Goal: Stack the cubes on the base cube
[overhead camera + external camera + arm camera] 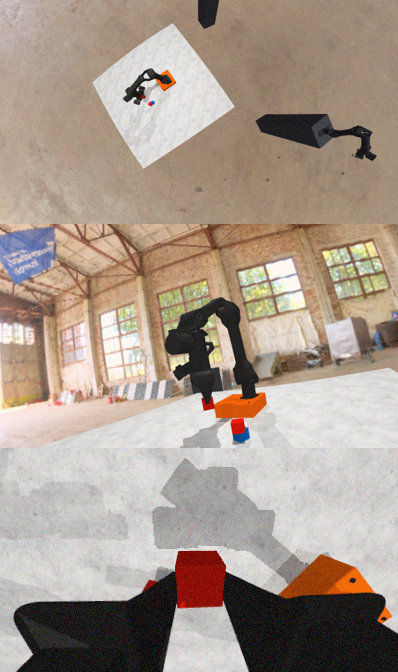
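My gripper (140,96) (208,401) (198,577) is shut on a red cube (143,96) (208,407) (201,588) and holds it above the white surface, to the left of the base cube in the exterior view. The blue base cube (152,102) (241,437) stands on the surface. The other red cube (150,103) (237,427) (150,585) rests on top of it, shifted toward one corner and overhanging, and looks level. In the wrist view a finger hides most of that red cube, and the blue cube does not show.
The arm's orange mount (164,87) (235,409) (317,579) stands behind the cubes in the exterior view. The white surface (189,111) (320,407) carries the arm's shadow. A dark pedestal (289,128) with another arm (366,139) stands off to the right in the top view.
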Robot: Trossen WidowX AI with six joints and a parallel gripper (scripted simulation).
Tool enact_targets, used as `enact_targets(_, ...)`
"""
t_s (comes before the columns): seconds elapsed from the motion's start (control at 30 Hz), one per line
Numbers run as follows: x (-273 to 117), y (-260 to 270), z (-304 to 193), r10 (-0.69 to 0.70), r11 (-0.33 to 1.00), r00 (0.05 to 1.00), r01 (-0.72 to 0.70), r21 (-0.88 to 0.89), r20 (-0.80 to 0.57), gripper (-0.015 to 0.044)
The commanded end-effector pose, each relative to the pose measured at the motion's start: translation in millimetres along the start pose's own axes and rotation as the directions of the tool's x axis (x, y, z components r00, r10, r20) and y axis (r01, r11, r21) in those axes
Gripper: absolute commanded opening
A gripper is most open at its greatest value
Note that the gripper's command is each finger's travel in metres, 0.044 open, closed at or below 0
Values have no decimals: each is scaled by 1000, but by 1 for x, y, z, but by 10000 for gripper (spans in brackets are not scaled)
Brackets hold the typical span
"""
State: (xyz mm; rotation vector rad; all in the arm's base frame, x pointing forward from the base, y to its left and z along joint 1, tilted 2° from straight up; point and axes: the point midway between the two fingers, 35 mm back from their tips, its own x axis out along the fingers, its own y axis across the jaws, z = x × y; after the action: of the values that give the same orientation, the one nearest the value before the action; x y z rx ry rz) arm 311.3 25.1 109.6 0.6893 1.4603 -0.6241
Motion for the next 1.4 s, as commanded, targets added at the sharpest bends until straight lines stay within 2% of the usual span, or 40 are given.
enact_targets(0.0,1,3,-12,2,987,1000,-2,-161,0,105)
enact_targets(0.37,4,10,-43,3,800,1000,-4,-600,-3,105)
enact_targets(0.63,6,13,-66,3,545,1000,-6,-838,-6,105)
enact_targets(0.87,8,15,-83,3,295,1000,-8,-956,-8,105)
enact_targets(1.07,10,15,-84,3,287,1000,-8,-958,-8,105)
enact_targets(1.37,37,14,-85,3,280,1000,-9,-960,-8,105)
